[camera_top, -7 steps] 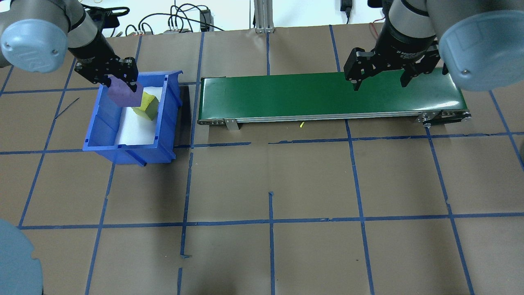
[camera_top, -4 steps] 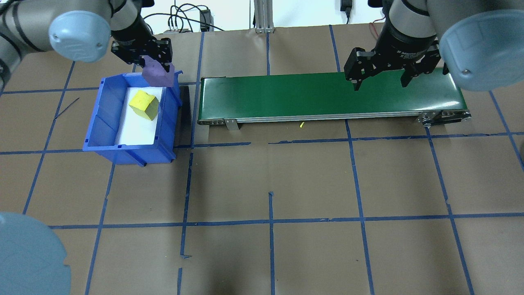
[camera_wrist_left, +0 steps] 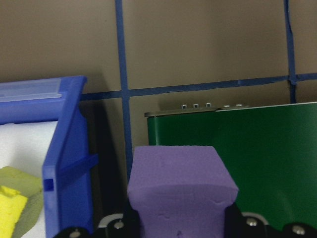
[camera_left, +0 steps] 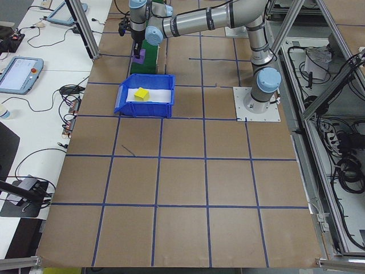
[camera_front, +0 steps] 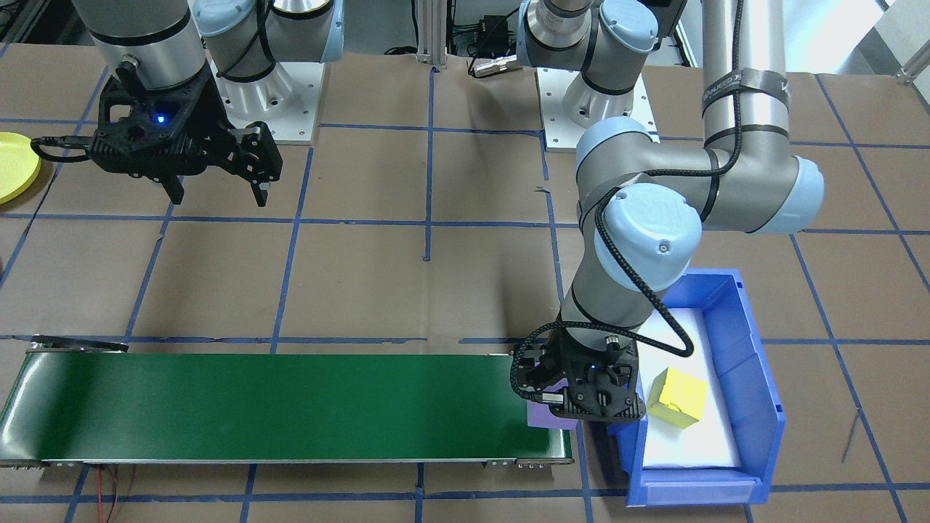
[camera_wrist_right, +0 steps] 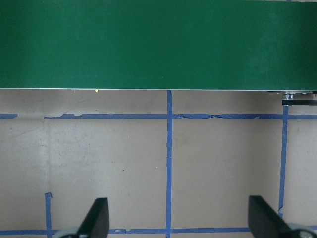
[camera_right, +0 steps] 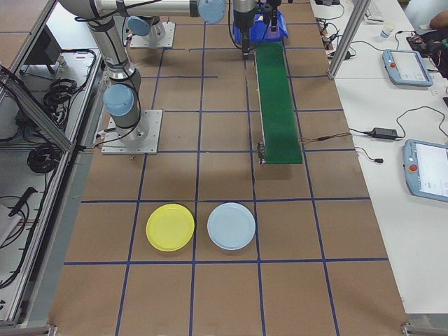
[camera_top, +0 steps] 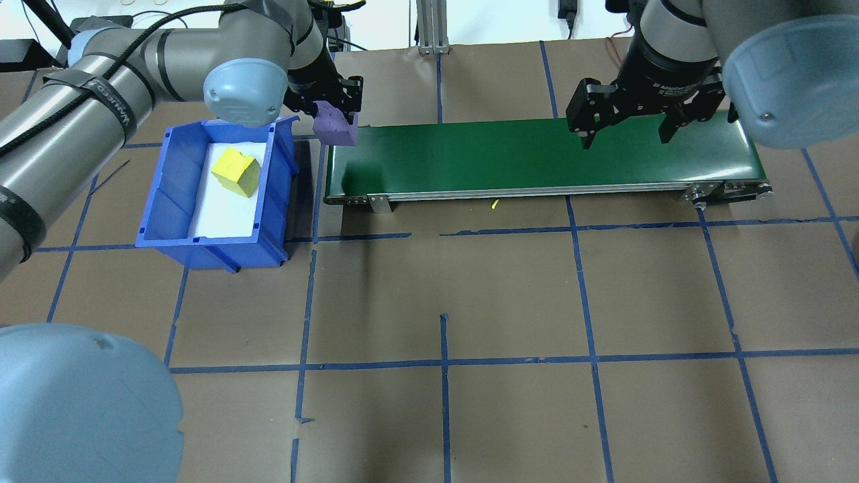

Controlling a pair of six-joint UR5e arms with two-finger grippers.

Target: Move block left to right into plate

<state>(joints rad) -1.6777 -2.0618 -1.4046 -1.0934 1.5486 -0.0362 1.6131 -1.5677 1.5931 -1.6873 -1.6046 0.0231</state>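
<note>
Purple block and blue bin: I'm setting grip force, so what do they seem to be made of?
Purple block: likely soft foam; matte, slightly pitted face with rounded edges and a small crease near the left gripper.
Blue bin: apparently hard molded plastic; smooth, faintly glossy walls with ribs.

A purple block [camera_top: 335, 127], a yellow block [camera_top: 235, 172] in a blue bin [camera_top: 171, 215], a green belt [camera_top: 537, 157], yellow plate [camera_right: 170, 227], pale blue plate [camera_right: 232, 226], brown blue-taped table [camera_top: 510, 295].
</note>
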